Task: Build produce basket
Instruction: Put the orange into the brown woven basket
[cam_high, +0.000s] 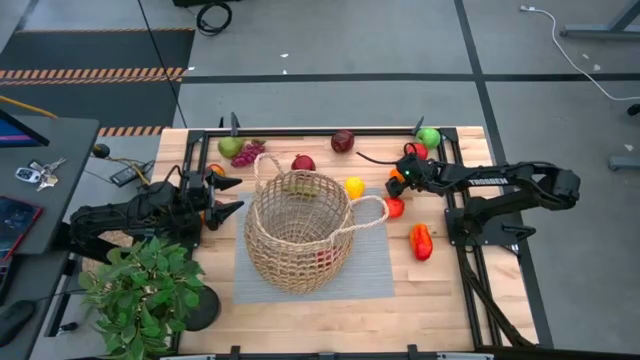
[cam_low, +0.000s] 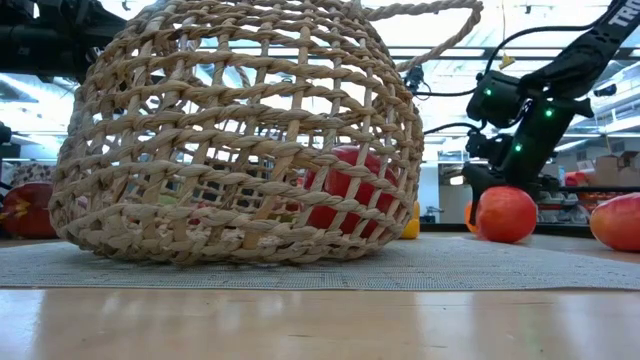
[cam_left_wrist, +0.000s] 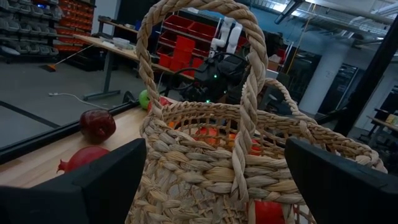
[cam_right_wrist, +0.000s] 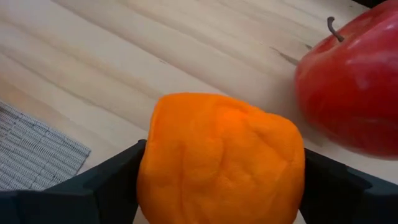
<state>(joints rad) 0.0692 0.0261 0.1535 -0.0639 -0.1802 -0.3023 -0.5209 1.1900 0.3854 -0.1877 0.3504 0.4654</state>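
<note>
The round wicker basket (cam_high: 298, 232) stands on a grey mat (cam_high: 375, 262) at the table's middle, with a red piece (cam_low: 345, 188) inside. My left gripper (cam_high: 225, 195) is open just left of the basket; its fingers stand either side of the near loop handle (cam_left_wrist: 245, 93) without touching. My right gripper (cam_high: 397, 178) is right of the basket, closing on an orange piece (cam_right_wrist: 221, 158). Loose produce lies around: a green pear (cam_high: 230, 147), purple grapes (cam_high: 248, 154), a red piece (cam_high: 302, 163), a maroon piece (cam_high: 343, 140), a green apple (cam_high: 429, 137), a yellow piece (cam_high: 354, 187), a red apple (cam_high: 394, 207). My right gripper has the orange piece between its two fingers, one on each of its opposite sides (cam_right_wrist: 146, 180). The fingers (cam_right_wrist: 106, 183) slant down at it from the table's right side. Whether the piece is clear of the wooden table top below it, I cannot tell.
A leafy potted plant (cam_high: 140, 290) stands at the table's near left corner, beside my left arm. A red-orange pepper (cam_high: 421, 241) lies right of the mat. The red apple (cam_right_wrist: 354, 87) lies close beside the orange piece. A black frame (cam_high: 330, 128) rims the table's far edge.
</note>
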